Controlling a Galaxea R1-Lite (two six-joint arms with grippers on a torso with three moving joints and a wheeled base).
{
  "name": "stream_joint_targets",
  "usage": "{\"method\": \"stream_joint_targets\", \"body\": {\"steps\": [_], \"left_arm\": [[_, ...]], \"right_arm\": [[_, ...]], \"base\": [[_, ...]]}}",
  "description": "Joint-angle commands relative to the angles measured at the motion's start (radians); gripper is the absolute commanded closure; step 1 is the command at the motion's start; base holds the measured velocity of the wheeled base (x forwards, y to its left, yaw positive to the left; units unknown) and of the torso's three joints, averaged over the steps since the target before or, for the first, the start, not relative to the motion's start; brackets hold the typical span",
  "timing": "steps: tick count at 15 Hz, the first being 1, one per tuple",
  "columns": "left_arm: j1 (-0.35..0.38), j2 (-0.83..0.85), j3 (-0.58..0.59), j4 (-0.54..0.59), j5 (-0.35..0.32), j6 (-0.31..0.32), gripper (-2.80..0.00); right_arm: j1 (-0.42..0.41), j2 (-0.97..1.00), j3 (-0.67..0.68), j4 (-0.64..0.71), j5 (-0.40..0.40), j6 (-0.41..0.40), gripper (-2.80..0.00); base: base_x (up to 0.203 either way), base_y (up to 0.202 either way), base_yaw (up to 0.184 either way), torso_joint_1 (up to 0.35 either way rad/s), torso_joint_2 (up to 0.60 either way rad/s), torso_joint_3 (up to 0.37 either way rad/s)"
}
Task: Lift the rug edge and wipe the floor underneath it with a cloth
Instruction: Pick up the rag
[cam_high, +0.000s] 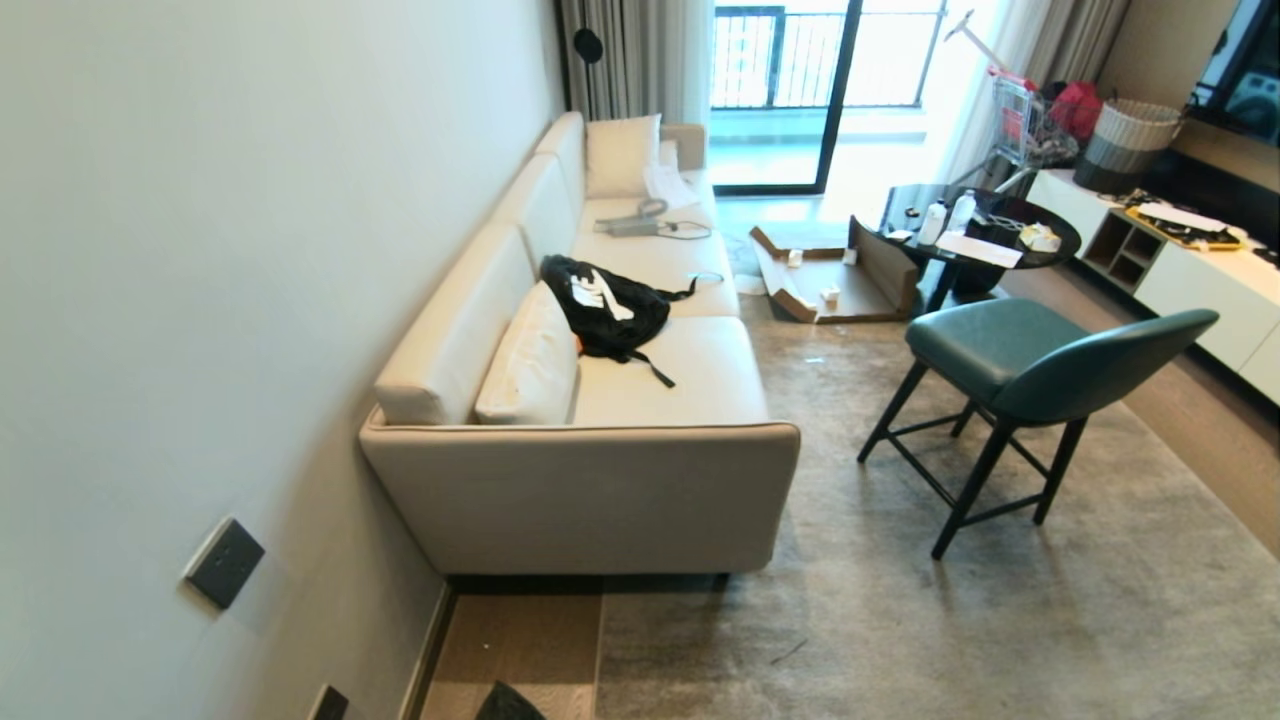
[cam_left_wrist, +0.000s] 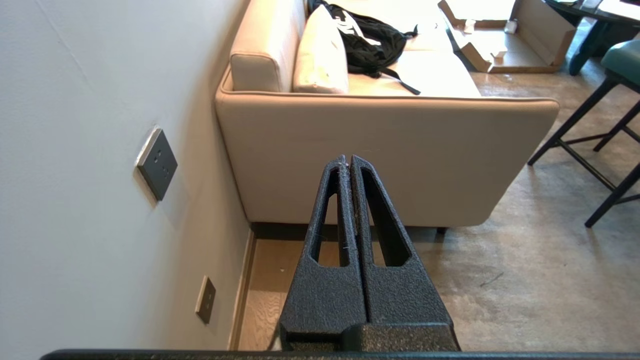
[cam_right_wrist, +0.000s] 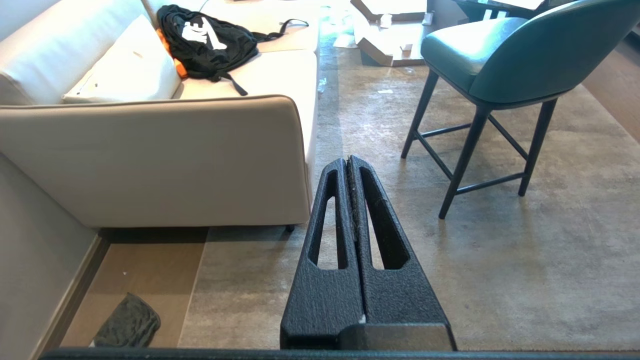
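Black fingers (cam_left_wrist: 349, 165) pressed together, empty.

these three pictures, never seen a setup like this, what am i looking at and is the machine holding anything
It is a two-armed robot on wheels. One picture comes from its head, looking down at a living room. The other two come from cameras on its wrists, each looking along a black gripper: the left gripper and the right gripper. Both are shut and hold nothing. On the wood floor beside the sofa lies a dark grey cloth, next to the rug edge.
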Motion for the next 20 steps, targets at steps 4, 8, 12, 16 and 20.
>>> {"method": "stream_joint_targets", "body": {"steps": [4, 8, 12, 16, 20], "left_arm": [[0.0, 0.0, 0.0, 0.0, 0.0, -0.001, 0.0], [0.0, 0.0, 0.0, 0.0, 0.0, -0.001, 0.0], [0.0, 0.0, 0.0, 0.0, 0.0, -0.001, 0.0], [0.0, 0.0, 0.0, 0.0, 0.0, -0.001, 0.0], [0.0, 0.0, 0.0, 0.0, 0.0, -0.001, 0.0]], "right_arm": [[0.0, 0.0, 0.0, 0.0, 0.0, 0.0, 0.0], [0.0, 0.0, 0.0, 0.0, 0.0, 0.0, 0.0], [0.0, 0.0, 0.0, 0.0, 0.0, 0.0, 0.0], [0.0, 0.0, 0.0, 0.0, 0.0, 0.0, 0.0], [0.0, 0.0, 0.0, 0.0, 0.0, 0.0, 0.0]], "base": [[0.0, 0.0, 0.0, 0.0, 0.0, 0.0], [0.0, 0.0, 0.0, -0.026, 0.05, 0.035], [0.0, 0.0, 0.0, -0.129, 0.32, 0.177], [0.0, 0.0, 0.0, -0.128, 0.31, 0.176], [0.0, 0.0, 0.0, -0.134, 0.34, 0.2]]}}
